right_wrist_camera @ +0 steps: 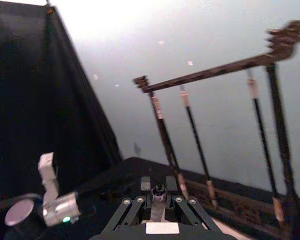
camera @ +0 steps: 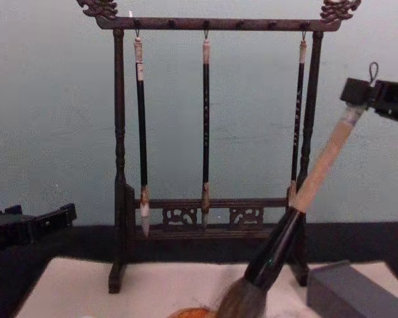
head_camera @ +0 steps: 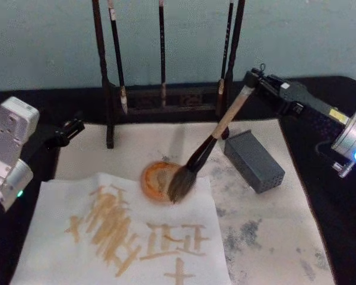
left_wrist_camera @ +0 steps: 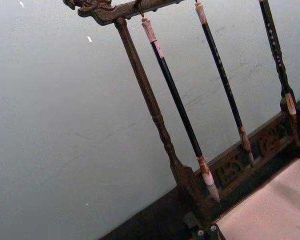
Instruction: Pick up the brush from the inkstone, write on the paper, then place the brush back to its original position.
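Note:
My right gripper is shut on the top end of the brush, which slants down to the left. Its bushy hair tip hangs over or touches the right edge of the round orange inkstone; I cannot tell which. The chest view has the same slanted brush under the right gripper, with its hair by the inkstone. The white paper lies in front of the inkstone and carries brown brush strokes. My left gripper is parked, open, at the table's left side, away from the paper.
A dark wooden rack with slim hanging brushes stands at the back. A grey block lies to the right of the inkstone. A beige stained mat lies under everything, over a black table.

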Motion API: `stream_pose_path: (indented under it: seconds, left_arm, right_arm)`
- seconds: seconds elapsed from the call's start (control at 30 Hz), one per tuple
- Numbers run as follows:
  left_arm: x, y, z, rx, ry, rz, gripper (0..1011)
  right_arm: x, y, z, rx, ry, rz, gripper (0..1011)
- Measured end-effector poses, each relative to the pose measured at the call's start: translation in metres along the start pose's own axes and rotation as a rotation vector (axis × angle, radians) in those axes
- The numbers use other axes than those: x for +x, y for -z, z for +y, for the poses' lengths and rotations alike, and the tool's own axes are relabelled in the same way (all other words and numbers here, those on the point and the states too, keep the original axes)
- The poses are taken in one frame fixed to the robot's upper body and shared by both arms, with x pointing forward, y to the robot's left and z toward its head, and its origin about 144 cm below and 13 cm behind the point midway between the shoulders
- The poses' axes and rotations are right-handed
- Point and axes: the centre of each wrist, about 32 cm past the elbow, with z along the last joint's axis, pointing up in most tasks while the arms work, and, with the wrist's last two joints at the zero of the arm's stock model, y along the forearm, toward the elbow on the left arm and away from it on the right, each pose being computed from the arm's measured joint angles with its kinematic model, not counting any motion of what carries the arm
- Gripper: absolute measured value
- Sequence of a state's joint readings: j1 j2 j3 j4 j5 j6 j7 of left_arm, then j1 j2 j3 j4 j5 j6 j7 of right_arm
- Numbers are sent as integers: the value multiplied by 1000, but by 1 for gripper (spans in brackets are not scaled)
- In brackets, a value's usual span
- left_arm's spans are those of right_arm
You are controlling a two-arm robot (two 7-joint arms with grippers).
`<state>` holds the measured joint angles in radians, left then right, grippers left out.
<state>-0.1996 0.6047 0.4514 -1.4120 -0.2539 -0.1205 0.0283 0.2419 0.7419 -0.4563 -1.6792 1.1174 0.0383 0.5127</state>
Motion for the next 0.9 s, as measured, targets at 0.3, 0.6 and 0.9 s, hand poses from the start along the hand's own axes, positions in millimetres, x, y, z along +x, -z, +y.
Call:
stream_pose_path:
  seconds: [0.3, 0.6, 0.9]
  left_arm:
    - [0, 0, 0, 0, 0, 0, 1002]
    - [0, 0, 0, 0, 0, 0, 1002]
    - [0, 0, 0, 0, 0, 0, 1002]
  right_arm:
    - [-8, -4, 3, -24, -94, -112, 178]
    - [-20, -3, 5, -41, -160, -203, 178]
    - [-30, 11, 9, -58, -196, -233, 178]
